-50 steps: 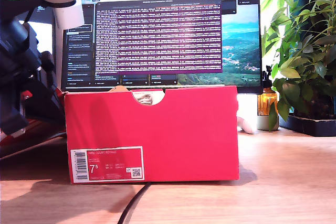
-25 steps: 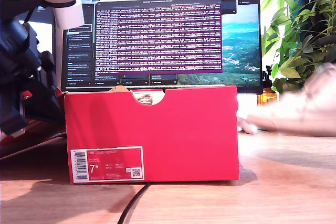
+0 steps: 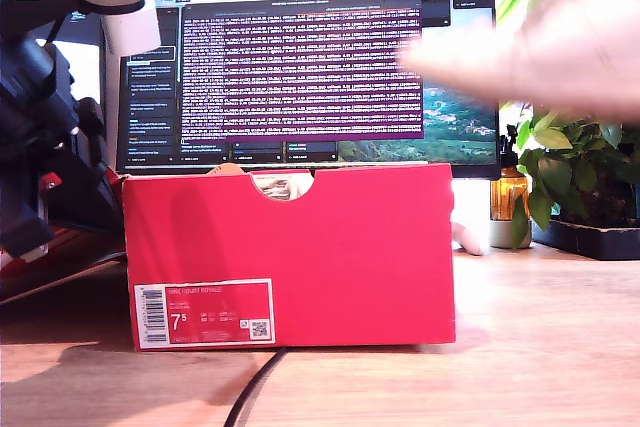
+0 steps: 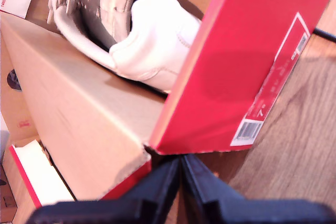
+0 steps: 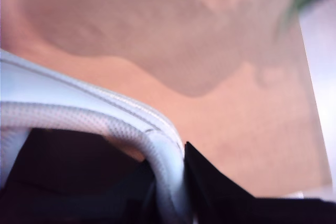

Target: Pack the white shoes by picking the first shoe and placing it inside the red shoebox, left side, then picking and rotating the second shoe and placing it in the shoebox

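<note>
Exterior view: the second shoe [image 3: 540, 47] is showing as a pale blur in the upper right of the frame, in front of the monitor [image 3: 300, 67] and above the plant [image 3: 580, 167].
What is changing: a second ago this shoe was not in the frame; half a second ago it was blurring low at the right, just above the surface [image 3: 540, 347]; now it is riding well clear of it and higher than the red shoebox [image 3: 300, 247].
What that means: I am judging the lift of the second shoe as under way, with the carry over the box, the rotation and the placing not yet done.
Second shoe, axis: its long axis is running roughly level across the frame, with the narrower end pointing towards the frame's left; the blur is hiding which end is the toe.
First shoe [image 4: 152, 40]: it is lying inside the box, heel against the labelled end wall and long axis running along the box, away from that wall.
My second pincer [image 5: 168, 182]: it is clamping the padded rim of the second shoe, jaws tight on it.
My first pincer [image 4: 181, 182]: it is hanging by the box's labelled corner, jaws pressed together on nothing.
</note>
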`<state>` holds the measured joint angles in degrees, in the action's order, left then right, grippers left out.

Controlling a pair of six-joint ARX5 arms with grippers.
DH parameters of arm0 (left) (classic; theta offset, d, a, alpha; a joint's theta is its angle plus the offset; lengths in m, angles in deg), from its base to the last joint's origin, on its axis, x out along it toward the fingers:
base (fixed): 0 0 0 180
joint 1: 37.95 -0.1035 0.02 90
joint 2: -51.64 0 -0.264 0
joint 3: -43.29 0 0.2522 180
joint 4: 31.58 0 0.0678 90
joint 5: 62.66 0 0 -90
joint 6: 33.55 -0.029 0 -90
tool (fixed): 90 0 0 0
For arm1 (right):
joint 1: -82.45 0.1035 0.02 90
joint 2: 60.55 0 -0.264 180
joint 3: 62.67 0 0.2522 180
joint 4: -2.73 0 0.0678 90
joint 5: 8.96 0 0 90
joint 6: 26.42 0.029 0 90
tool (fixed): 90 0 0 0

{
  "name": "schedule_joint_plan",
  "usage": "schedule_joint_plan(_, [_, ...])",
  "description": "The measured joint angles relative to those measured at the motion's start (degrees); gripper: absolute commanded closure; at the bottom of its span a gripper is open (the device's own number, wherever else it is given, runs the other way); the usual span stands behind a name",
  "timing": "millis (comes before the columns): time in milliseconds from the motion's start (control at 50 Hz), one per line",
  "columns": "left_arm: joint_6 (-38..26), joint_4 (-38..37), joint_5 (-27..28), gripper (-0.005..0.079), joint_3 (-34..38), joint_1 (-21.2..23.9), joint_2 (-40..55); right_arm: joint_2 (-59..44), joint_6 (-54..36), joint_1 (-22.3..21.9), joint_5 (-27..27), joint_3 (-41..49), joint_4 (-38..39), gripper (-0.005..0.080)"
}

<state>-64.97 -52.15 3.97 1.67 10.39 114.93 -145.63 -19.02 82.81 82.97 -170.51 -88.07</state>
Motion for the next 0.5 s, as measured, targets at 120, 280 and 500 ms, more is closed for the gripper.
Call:
schedule_joint_plan(120, [0.0, 0.0, 0.0, 0.0760, 0.0, 0.0, 0.0, 0.0, -8.5, 0.7, -3.1, -3.7, 4.3, 0.0765])
schedule_joint_plan(280, [0.0, 0.0, 0.0, 0.0760, 0.0, 0.0, 0.0, 0.0, -23.3, 5.0, -4.4, -4.5, 13.6, 0.0765])
schedule_joint_plan(500, [0.0, 0.0, 0.1, 0.0760, 0.0, 0.0, 0.0, -0.1, -38.3, 11.7, -8.7, -4.5, 31.2, 0.0765])
